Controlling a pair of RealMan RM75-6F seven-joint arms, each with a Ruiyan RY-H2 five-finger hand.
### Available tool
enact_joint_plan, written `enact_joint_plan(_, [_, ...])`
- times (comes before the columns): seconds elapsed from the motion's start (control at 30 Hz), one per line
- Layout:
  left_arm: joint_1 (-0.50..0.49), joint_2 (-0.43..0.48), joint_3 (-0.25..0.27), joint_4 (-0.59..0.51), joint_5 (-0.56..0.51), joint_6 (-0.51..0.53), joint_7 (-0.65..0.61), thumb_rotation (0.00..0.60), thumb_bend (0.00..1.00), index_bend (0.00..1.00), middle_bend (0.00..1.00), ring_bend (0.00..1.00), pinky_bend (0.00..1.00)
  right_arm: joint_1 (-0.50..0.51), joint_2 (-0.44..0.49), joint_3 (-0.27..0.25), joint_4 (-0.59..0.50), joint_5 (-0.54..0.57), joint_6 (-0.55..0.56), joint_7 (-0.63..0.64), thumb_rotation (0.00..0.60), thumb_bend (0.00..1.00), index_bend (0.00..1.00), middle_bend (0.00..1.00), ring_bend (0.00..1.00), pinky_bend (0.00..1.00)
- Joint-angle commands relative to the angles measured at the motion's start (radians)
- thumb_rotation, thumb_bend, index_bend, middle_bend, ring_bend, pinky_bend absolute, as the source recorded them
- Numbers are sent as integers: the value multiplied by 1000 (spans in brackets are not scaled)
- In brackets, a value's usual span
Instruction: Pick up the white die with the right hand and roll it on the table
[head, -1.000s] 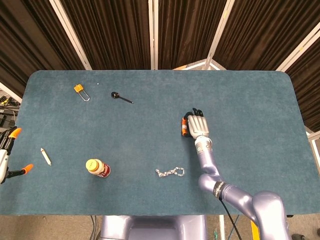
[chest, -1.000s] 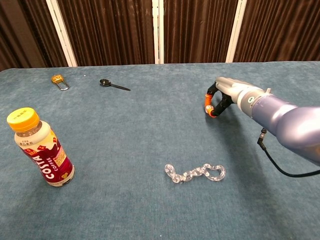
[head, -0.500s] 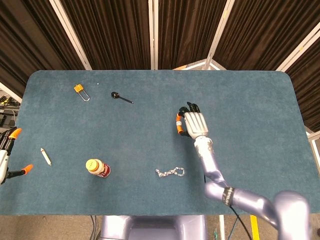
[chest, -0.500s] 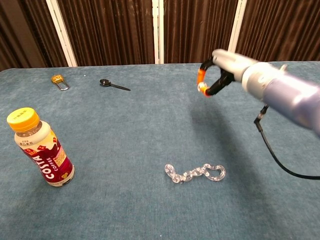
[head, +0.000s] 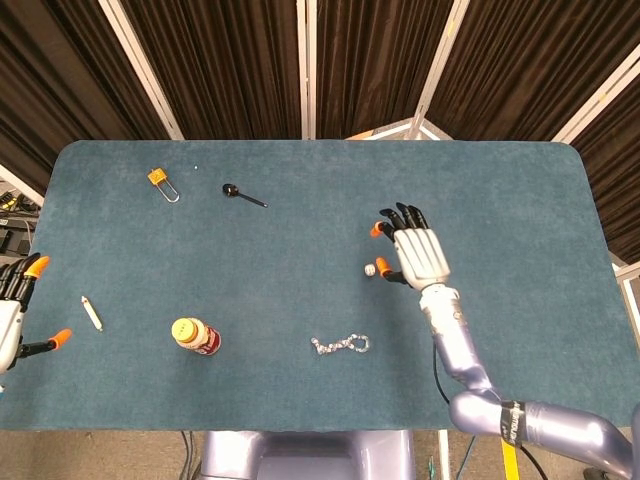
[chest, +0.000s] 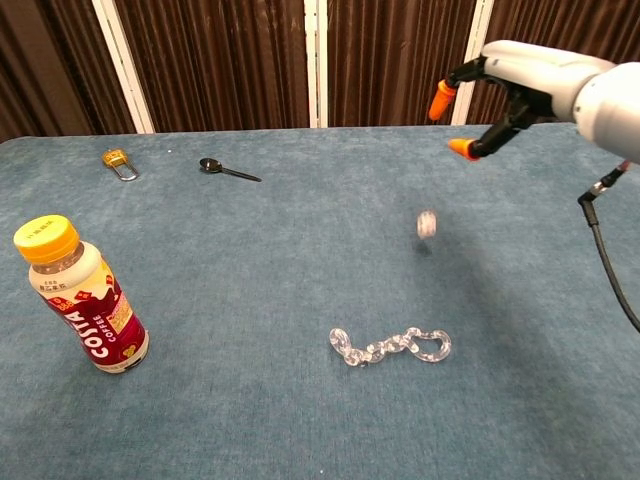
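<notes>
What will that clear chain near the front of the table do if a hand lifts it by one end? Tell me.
The clear chain is made of separate links lying in a loose curve, so it would probably hang limp and swing. It looks like glossy plastic, likely light and somewhat slippery. Pushed, it would likely bunch rather than slide whole.

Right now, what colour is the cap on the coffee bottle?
Yellow-orange. The coffee bottle cap shows best in the chest view.

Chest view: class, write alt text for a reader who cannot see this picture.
A white die, blurred, hangs just above a blue-green table, below the robot's raised, open right hand. Nearer the camera lie a clear chain and, at left, a standing Costa Coffee bottle; a spoon and padlock lie at the far side.
</notes>
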Motion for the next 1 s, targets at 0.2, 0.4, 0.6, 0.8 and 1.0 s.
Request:
enact_joint_plan(0.2, [0,1,2,0,3,2,-2,600,123,0,0,0,0,-46,39,-43,-27,-33,41,24,600,300,337,129,0,0])
enact_joint_plan(0.4, [5,3,4,0,6,11,-5,600,122,0,0,0,0,-150,82,-138,3,-169,115,134,600,284,327,116,0,0])
enact_joint_plan(0.6, [10,2,8,-3,16,23,1,600,122,0,0,0,0,-269,138,-254,83,-332,201,270,600,203,229,28,0,0])
enact_joint_plan(0.8, [10,-12,12,5,26,29,18,600,123,0,0,0,0,-373,178,-341,160,-427,281,354,600,166,108,0,0,0])
enact_joint_plan(1.0, [9,-20,23,5,35,21,17,600,122,0,0,0,0,-455,196,-380,209,-488,376,427,600,159,68,0,0,0])
